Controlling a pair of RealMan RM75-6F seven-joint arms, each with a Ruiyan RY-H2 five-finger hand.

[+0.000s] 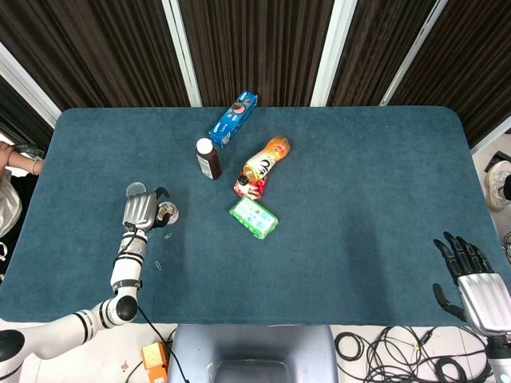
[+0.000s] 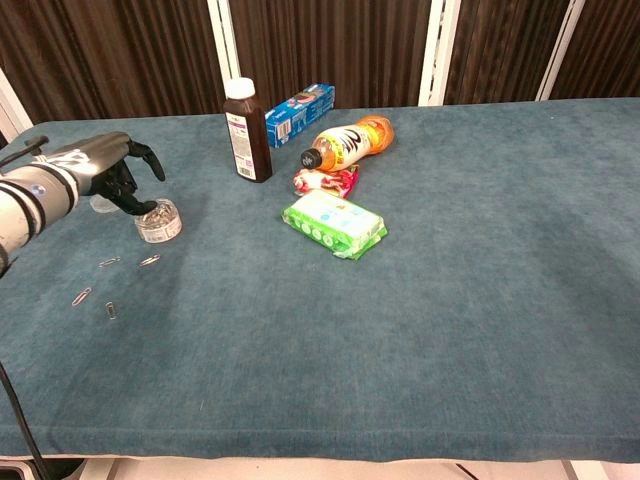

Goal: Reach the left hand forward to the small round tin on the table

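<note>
The blue-covered surface (image 1: 359, 199) fills both views, and the task's action sits at its left side. A cluster of goods lies well apart toward the far middle: a green wipes pack (image 2: 334, 223), an orange drink bottle (image 2: 348, 142) on its side, a blue box (image 1: 233, 118), an upright brown medicine bottle (image 2: 248, 130) and a small red packet (image 2: 325, 181).

The left robot hand (image 2: 105, 170) hovers just beside and partly over the small round tin (image 2: 159, 221), fingers spread and curved, holding nothing; one fingertip appears to reach the tin's rim, though contact cannot be confirmed. The tin stands near the left edge, with a clear lid (image 1: 136, 190) just beyond the hand and loose paper clips (image 2: 95, 285) on the near side.

The reach looks essentially complete. The next move would call only for a small settling onto the tin without knocking it.

The right robot hand (image 1: 471, 275) rests off the near right corner, fingers apart, empty.
</note>
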